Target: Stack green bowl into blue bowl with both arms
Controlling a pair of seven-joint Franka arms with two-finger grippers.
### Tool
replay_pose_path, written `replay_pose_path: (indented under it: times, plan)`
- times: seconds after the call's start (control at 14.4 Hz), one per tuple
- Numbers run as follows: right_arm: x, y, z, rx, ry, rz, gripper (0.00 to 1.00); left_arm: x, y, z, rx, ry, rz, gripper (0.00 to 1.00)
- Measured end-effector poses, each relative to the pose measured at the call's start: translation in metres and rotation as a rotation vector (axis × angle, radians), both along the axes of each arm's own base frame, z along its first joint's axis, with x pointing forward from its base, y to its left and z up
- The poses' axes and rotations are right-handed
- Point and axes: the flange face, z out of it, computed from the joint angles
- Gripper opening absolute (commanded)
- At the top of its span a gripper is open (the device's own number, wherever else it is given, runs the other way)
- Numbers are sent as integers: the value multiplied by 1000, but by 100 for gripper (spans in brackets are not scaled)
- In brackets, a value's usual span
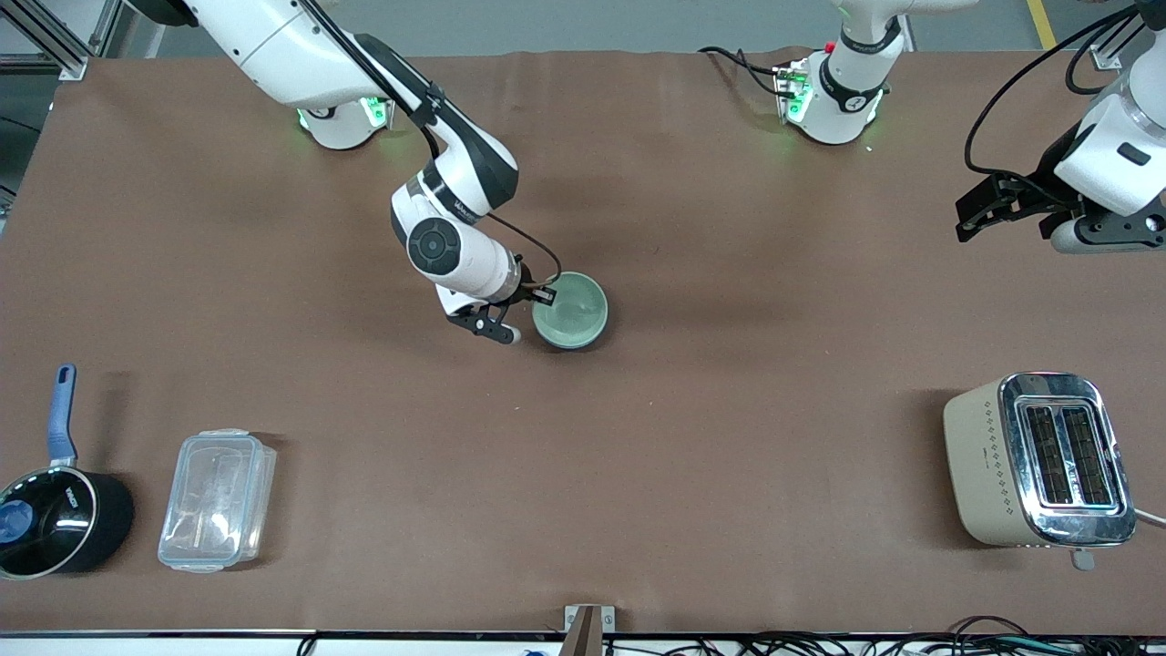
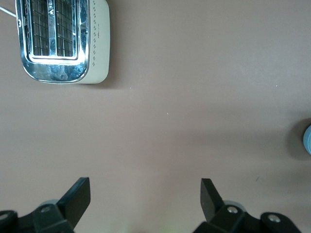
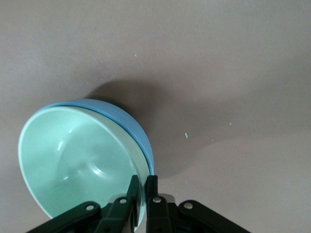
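Green bowl [image 1: 570,311] upright, opening skyward

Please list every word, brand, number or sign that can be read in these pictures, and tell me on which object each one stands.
Nothing can be read for certain.
Toaster: a small dark mark on its cream side, too small to read.
Saucepan: white lettering inside the rim, too blurred to read.
Right arm: small print on the wrist band above the right gripper, unreadable.
Green bowl, blue bowl, plastic container: no text.

Green bowl [image 3: 80,162] nested in blue bowl [image 3: 127,124] on brown tabletop [image 3: 218,73]; right gripper [image 3: 141,187] fingers [image 3: 151,187] start to open at green bowl's rim.
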Motion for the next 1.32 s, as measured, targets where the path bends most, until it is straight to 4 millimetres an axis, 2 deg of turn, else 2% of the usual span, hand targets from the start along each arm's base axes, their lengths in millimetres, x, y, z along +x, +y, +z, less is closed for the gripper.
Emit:
replay_pose_path:
  times: [0.14,0.28,0.42,0.56,0.77,0.97,1.18,1.32]
  plan:
    - [16,-12,22,2,-35,-13,100,0,0,0,0,1,0,100]
    - [35,-39,62,-21,-77,9,100,0,0,-1,0,3,-1,100]
    - [52,-83,111,-54,-105,72,100,0,-1,-2,0,4,-2,100]
    - [64,-136,161,-89,-133,125,100,0,-2,-2,1,5,-3,100]
    - [68,-207,219,-126,-183,173,100,0,-4,-2,1,5,-8,100]
    - [71,-284,254,-141,-221,226,100,-3,-5,-4,5,32,-9,100]
    - [68,-364,273,-142,-231,254,100,-6,-11,-4,7,44,-21,100]
    - [62,-405,285,-137,-230,275,100,-9,-14,-2,8,46,-27,100]
